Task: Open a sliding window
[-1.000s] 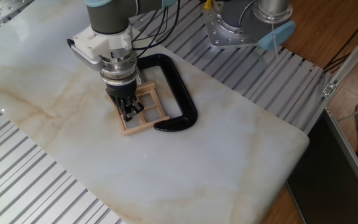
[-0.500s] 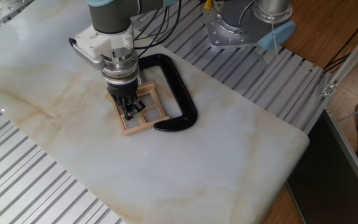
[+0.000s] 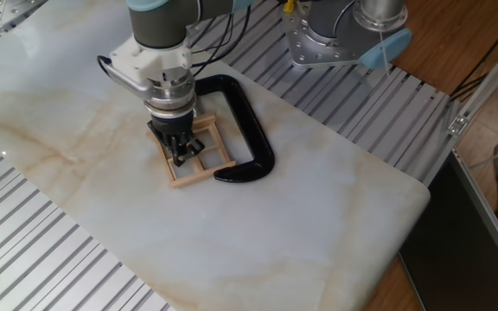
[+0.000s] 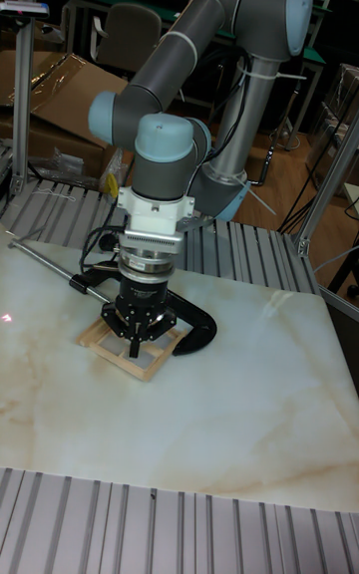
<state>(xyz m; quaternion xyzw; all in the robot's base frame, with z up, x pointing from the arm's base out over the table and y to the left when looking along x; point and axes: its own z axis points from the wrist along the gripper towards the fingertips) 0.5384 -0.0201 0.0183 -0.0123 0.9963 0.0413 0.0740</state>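
The sliding window (image 3: 207, 164) is a small light-tan wooden frame with thin crossbars, lying flat on the marble tabletop. My gripper (image 3: 181, 156) points straight down into it, its dark fingertips drawn together at a crossbar in the left half of the frame. Nothing is lifted. In the tall fixed view the gripper (image 4: 136, 343) covers the middle of the window (image 4: 97, 333), but the frame's edges and part of a crossbar show. Whether the tips press a bar or stand beside it is hidden by the fingers.
A glossy black C-shaped clamp (image 3: 247, 125) wraps around the window's back and right sides, and the clamp (image 4: 197, 327) touches the frame. A metal robot base (image 3: 331, 34) stands behind. The marble slab (image 3: 318, 216) ends at the right in a drop-off, with ribbed metal around it.
The arm has crept slightly right, while the fingertips have stayed almost still over the window. The outer frame and the clamp have stayed where they were.
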